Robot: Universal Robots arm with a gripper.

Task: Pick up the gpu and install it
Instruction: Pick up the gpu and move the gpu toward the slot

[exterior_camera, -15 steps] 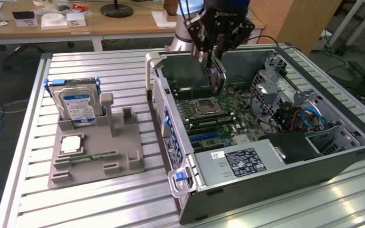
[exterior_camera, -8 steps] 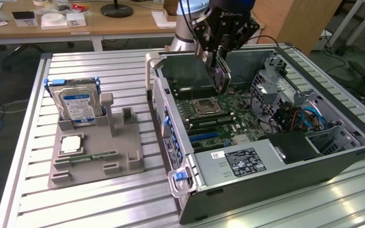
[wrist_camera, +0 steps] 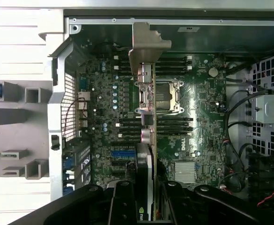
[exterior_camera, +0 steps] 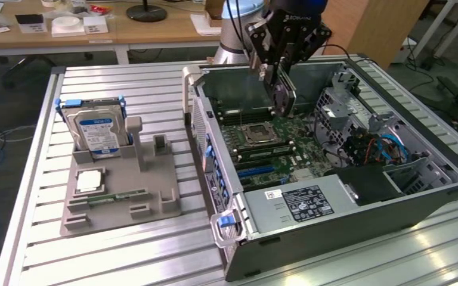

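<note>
The gripper (exterior_camera: 277, 71) clamps the graphics card (exterior_camera: 285, 98) on edge, hanging above the motherboard (exterior_camera: 293, 152) inside the open computer case (exterior_camera: 388, 208).

**A:** Where is the light coming from?

**B:** From overhead, it is seeming. The ribbed silver aluminium table (exterior_camera: 117, 89) is shining evenly, and pale glare is streaking its slats at the near edge in the exterior view.

**A:** And inside the open dark grey metal computer case (exterior_camera: 348, 232)?

**B:** Its walls are shading the green motherboard (exterior_camera: 281, 152), so that is sitting dimmer than the surroundings.

**A:** How is the wrist view looking?

**B:** The table is washing out to near white there. The gpu (wrist_camera: 145, 61) — a thin black-faced card with a silver metal end bracket — is catching light on its bracket, while its board is going dark.
</note>
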